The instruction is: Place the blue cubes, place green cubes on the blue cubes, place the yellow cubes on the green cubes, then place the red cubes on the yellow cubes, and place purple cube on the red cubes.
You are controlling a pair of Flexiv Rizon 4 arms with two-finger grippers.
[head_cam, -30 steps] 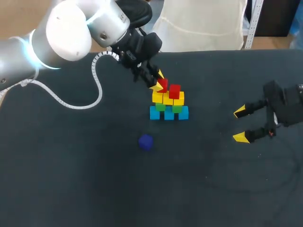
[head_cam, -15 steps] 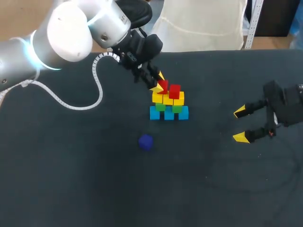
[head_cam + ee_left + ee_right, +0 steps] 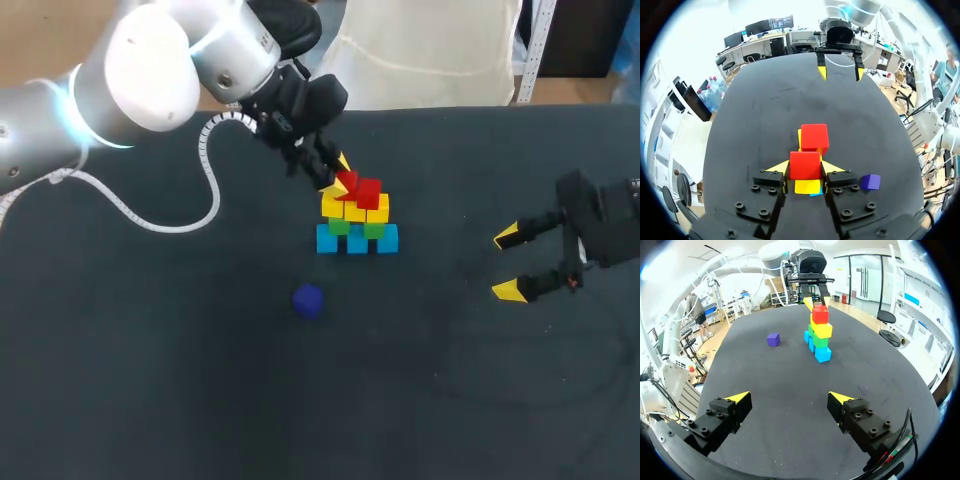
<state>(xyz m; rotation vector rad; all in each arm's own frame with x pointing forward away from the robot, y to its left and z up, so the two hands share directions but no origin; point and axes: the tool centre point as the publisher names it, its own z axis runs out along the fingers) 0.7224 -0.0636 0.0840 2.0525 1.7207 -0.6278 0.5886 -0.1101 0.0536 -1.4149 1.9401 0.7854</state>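
The left hand (image 3: pixel 335 178) is clamped on a red cube (image 3: pixel 804 165) over the yellow cubes (image 3: pixel 355 208), just beside the other red cube (image 3: pixel 814 137). A skewed release could drag it off or topple the stack. The right hand (image 3: pixel 507 263) gapes wide and holds nothing. The purple cube (image 3: pixel 308 300) lies on the bench (image 3: pixel 150 380).

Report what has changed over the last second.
The left gripper, shut on a red cube, has shifted slightly to the right in the head view, bringing it closer to the other red cube on top of the stack. Nothing was let go. The right gripper stays open where it was, and the purple cube and the stack have not moved.
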